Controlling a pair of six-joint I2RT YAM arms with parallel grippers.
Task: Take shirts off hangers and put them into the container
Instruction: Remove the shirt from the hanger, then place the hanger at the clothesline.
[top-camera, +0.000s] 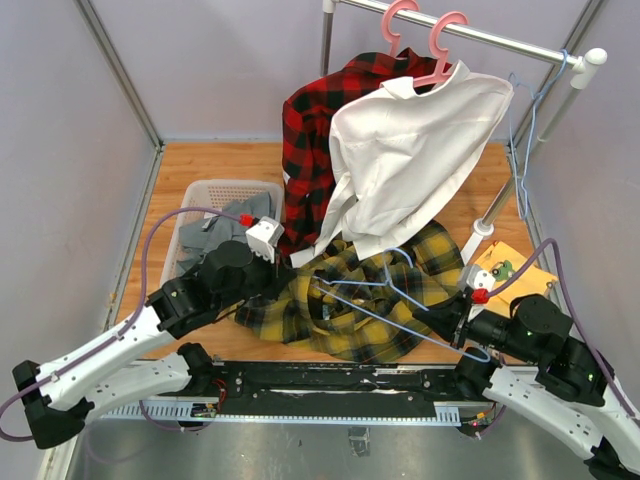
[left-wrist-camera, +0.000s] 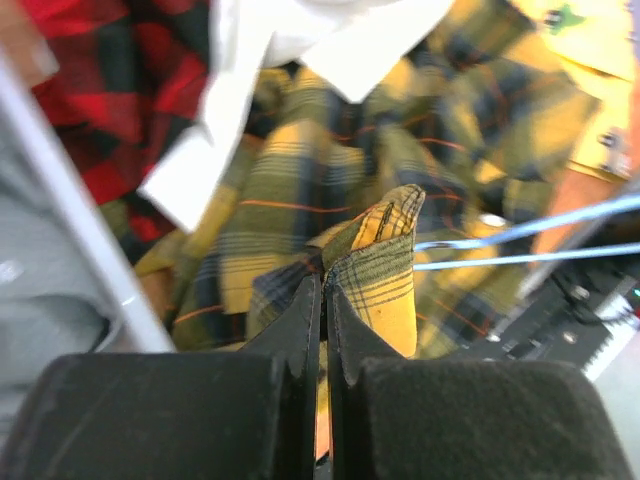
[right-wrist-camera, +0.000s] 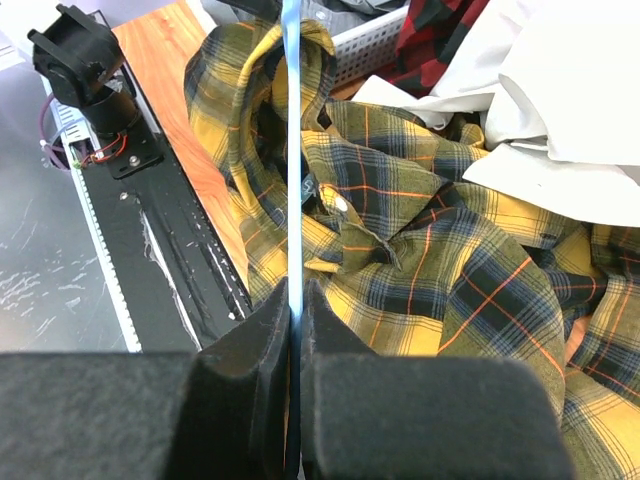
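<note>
seen from above, two black-and-white arms stretched in from the near edge of the wooden counter (top-camera: 200, 160). the left claw (top-camera: 288, 264) was clenched on a fold of the yellow-and-green plaid shirt (top-camera: 290, 312), which lay heaped on the counter between the arms. the right claw (top-camera: 447, 320) was clamped on the wire of a light-blue hanger (top-camera: 400, 322) lying across that shirt. beside the left arm, a grey shirt (top-camera: 225, 225) sat in the white basket (top-camera: 230, 184). a red-and-black plaid shirt (top-camera: 310, 150) and a white shirt (top-camera: 420, 160) hung from pink hangers (top-camera: 440, 50) on a rail (top-camera: 500, 40).

from the left wrist, the black fingers (left-wrist-camera: 285, 345) pinched a bunched plaid fold, with two blue wire strands just to the right.

from the right wrist, the fingers met on one thin blue wire running straight up the view, over the plaid collar.
</note>
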